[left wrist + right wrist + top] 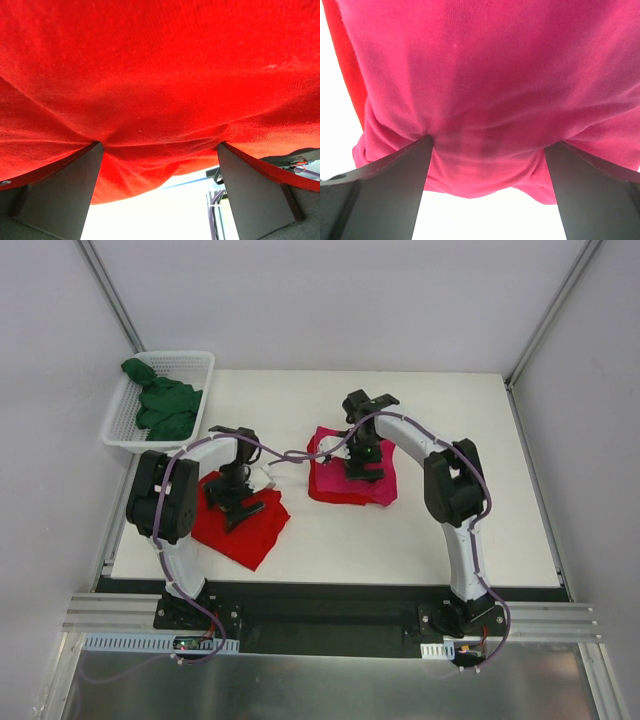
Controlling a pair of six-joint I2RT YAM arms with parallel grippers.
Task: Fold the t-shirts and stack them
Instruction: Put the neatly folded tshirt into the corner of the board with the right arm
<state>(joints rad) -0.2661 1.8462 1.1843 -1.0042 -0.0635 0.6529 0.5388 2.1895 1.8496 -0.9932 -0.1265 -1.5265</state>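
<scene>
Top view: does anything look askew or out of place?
The red t-shirt lies at a diagonal, apart from the pink t-shirt, not stacked. The green t-shirt sits crumpled in the basket.

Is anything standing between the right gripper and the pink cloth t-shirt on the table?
Nothing visible does. The right gripper has its open fingers pressed straight into the magenta-pink cloth t-shirt; no other object lies between them.

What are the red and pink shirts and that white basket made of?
Red t-shirt: soft knit cloth, likely cotton jersey, matte; fine knit lines and creases show. Pink t-shirt: same kind of knit, matte, softly wrinkled. Basket: looks like white plastic, with open mesh walls.
</scene>
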